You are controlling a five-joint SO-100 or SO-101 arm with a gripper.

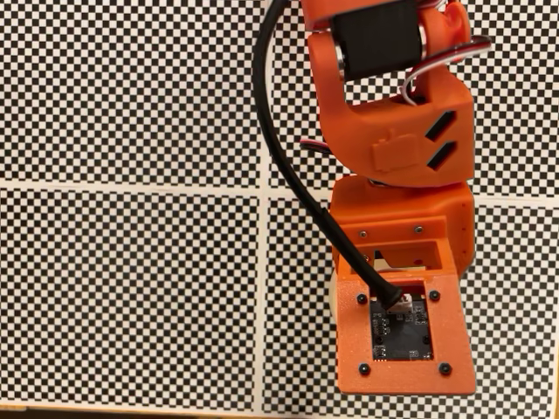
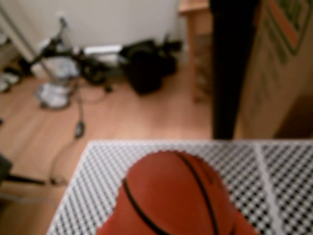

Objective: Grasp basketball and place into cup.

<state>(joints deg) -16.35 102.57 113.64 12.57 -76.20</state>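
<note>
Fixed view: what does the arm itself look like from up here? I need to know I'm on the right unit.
The arm is boxy orange printed plastic with a black servo set in its upper joint. A thick black cable curves down to a small dark circuit board recessed in an orange plate held by black screws. Two slanted slots mark one shell. Thin red, white and black wires show near the servo. The fingers are not visible.

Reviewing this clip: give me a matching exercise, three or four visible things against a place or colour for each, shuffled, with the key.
Things:
1. small orange toy basketball with black seam lines
2. black-and-white checkered table surface
3. thick black cable
4. light wooden floor

Descriptions:
A. runs down to the camera board on the orange arm, fixed view
B. fills the bottom centre of the wrist view
C. beyond the table's far edge, wrist view
D. crossed by thin white lines

Pairs: 1-B, 2-D, 3-A, 4-C
</note>
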